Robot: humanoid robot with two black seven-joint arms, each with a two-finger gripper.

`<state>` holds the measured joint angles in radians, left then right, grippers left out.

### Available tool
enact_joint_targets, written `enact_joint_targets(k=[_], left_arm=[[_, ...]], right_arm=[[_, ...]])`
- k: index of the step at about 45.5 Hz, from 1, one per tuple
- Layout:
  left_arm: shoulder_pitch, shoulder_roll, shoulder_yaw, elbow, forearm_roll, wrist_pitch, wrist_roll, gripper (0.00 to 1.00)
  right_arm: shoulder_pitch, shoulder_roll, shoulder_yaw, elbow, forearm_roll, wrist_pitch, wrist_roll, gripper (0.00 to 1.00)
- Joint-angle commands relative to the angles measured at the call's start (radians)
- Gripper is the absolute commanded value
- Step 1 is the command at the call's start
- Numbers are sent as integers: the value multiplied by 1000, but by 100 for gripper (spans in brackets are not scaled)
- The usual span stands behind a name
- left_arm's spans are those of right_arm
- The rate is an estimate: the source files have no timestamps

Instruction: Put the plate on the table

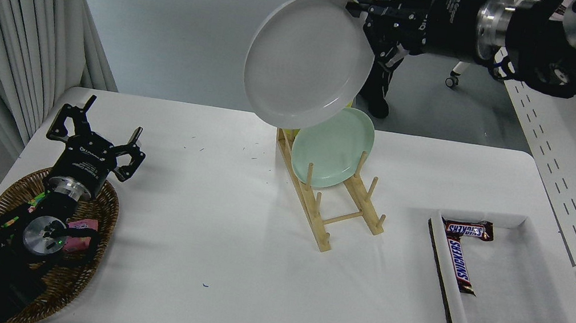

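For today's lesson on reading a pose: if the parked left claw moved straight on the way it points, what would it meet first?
The left claw, open above the wicker basket, points up-picture toward the table's far left edge. Nothing appears to lie in that line; height is unclear.

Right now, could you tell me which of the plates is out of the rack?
The pale grey-white plate: the right pincer holds it by its rim, tilted in the air, while the mint-green plate stands in the wooden rack.
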<state>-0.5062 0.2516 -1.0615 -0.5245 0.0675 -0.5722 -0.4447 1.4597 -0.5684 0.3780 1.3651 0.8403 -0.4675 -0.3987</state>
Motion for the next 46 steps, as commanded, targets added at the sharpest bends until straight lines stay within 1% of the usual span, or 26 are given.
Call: enact_joint_targets(k=[1, 11, 14, 20, 28, 37, 46], left_arm=[[0, 0, 0, 0, 0, 0, 0, 100], [0, 0, 0, 0, 0, 0, 0, 100], [0, 0, 0, 0, 0, 0, 0, 100], [0, 0, 0, 0, 0, 0, 0, 100], [0, 0, 0, 0, 0, 0, 0, 100], [0, 0, 0, 0, 0, 0, 0, 100], [0, 0, 0, 0, 0, 0, 0, 100]], right_arm=[[-107, -34, 24, 133, 42, -120, 0, 0], [-140, -41, -11, 166, 42, -266, -5, 0], [-148, -42, -56, 164, 42, -318, -23, 0], [-176, -38, -106, 158, 51, -318, -49, 0], [-300, -24, -96, 128, 66, -318, -51, 0], [-456, 110, 62, -47, 88, -318, -78, 0], [-486, 208, 64, -194, 86, -318, -80, 0]])
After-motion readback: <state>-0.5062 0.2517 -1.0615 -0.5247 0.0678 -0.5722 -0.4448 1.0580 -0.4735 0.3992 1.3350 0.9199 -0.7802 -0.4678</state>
